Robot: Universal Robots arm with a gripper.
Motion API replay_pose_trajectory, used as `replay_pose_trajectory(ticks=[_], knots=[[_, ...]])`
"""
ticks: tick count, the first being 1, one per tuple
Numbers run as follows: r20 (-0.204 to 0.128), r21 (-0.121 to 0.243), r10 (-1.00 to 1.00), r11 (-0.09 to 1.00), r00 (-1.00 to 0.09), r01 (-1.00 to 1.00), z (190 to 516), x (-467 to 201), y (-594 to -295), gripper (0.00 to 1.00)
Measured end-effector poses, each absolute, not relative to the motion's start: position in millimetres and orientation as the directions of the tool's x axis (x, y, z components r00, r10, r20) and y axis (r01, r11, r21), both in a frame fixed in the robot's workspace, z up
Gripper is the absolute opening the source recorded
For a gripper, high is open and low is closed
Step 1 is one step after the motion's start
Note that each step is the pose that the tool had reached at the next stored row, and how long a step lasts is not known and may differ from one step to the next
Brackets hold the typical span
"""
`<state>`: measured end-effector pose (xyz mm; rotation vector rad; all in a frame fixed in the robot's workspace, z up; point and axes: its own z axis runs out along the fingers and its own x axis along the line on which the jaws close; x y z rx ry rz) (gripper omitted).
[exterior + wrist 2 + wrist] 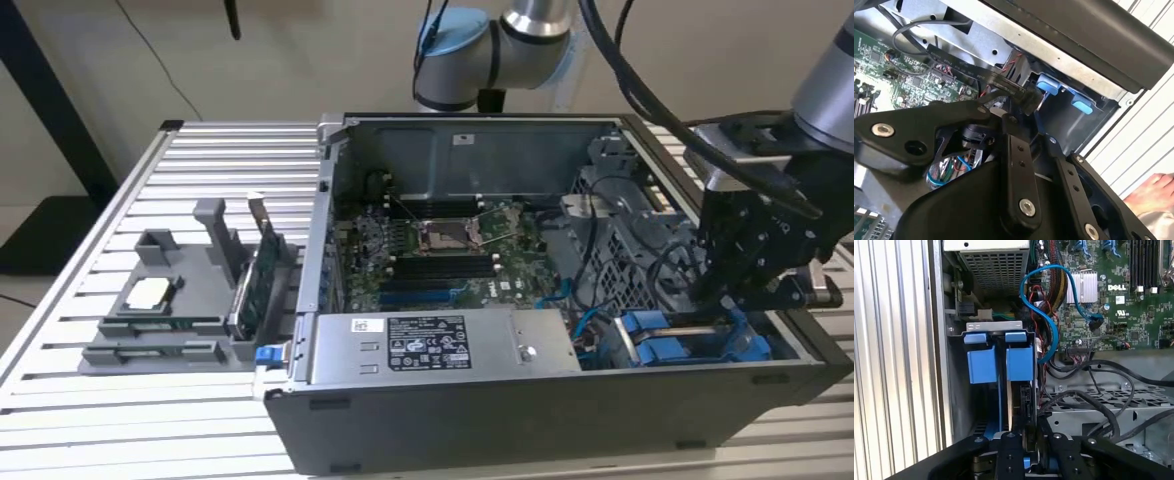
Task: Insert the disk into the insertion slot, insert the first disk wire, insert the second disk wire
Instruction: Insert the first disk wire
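While the gripper (721, 295) hangs at the case's (534, 425) near corner, exterior view's right, the disk (694, 328) stands upright in the slot (643, 350).
Second wrist view: fingers (1016, 155) narrow, pinching a plug (1029, 97).
First wrist view: loose cables (1089, 395) crowd the disk; a skewed push would likely jam the plug.

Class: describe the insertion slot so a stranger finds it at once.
Find the open computer case. Beside its stickered power-supply box, toward the exterior view's right, sits the insertion slot. Bright blue clips mark it out from surrounding grey metal.
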<state>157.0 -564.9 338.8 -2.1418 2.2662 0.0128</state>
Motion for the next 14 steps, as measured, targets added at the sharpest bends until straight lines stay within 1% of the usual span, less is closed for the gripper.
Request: replay_pose_trajectory(ticks=[7,14], knots=[[-0.027,-0.010,-0.998,0.056,-0.056,-0.998,360.3,156.9,-564.8,0.27],[-0.029,-0.012,-0.998,0.057,-0.057,-0.998,370.2,156.5,-563.6,0.27]])
